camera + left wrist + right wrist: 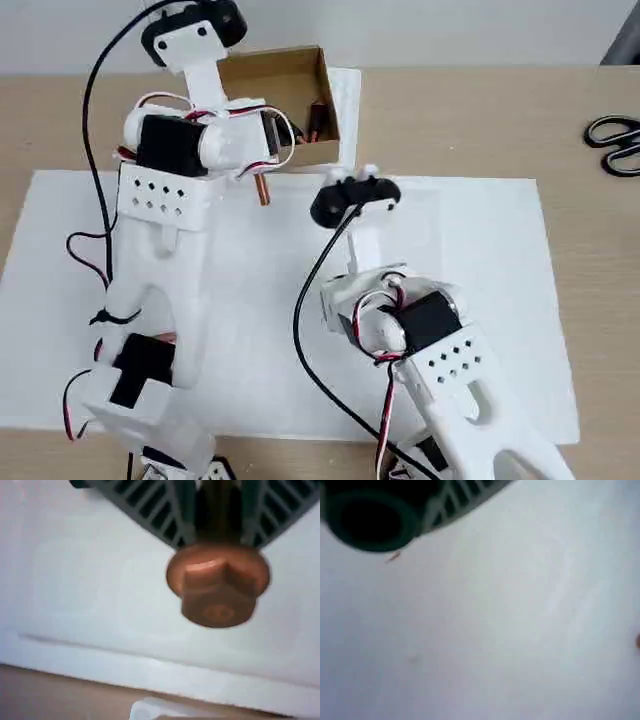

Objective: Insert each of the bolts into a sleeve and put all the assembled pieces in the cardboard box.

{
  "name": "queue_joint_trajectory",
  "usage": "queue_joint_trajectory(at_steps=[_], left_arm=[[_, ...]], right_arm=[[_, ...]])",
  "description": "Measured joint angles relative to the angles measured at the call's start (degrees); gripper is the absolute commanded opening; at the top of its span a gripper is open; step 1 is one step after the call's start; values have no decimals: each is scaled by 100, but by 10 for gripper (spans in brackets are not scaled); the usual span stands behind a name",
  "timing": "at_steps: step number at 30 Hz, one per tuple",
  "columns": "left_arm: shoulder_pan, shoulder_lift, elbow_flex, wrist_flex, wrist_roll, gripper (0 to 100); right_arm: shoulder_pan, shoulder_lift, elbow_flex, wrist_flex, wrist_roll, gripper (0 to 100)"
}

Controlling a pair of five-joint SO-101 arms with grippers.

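- The left gripper (217,522) is clamped on the shank of a copper bolt (217,585), held above the white sheet (480,300) just near of the cardboard box (275,75).
- The right gripper (415,507) holds a dark sleeve (367,522), open end showing, over the sheet's middle, right of the bolt.
- Dark pieces (318,120) lie in the box's right corner.
- Scissors (615,140) lie at the table's far right.

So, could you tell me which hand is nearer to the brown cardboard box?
Left. The left hand, gripping a copper bolt, hangs just beside the brown cardboard box; the right hand, holding a black sleeve, sits farther off over the white sheet.
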Motion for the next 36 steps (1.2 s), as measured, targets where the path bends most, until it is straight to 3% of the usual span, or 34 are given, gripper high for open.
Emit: queue_joint_trajectory(at_steps=[8,15,21,36], left_arm=[[0,0,-62,-35,0,6],[0,-9,-422,-35,0,6],[0,-9,-431,-35,0,6],[624,-9,-431,185,229,6]], right_arm=[[-26,0,651,-352,70,2],[-26,-281,1257,-1310,70,3],[-26,-1653,2259,-2013,211,3],[-53,-5873,4563,-2084,1776,3]])
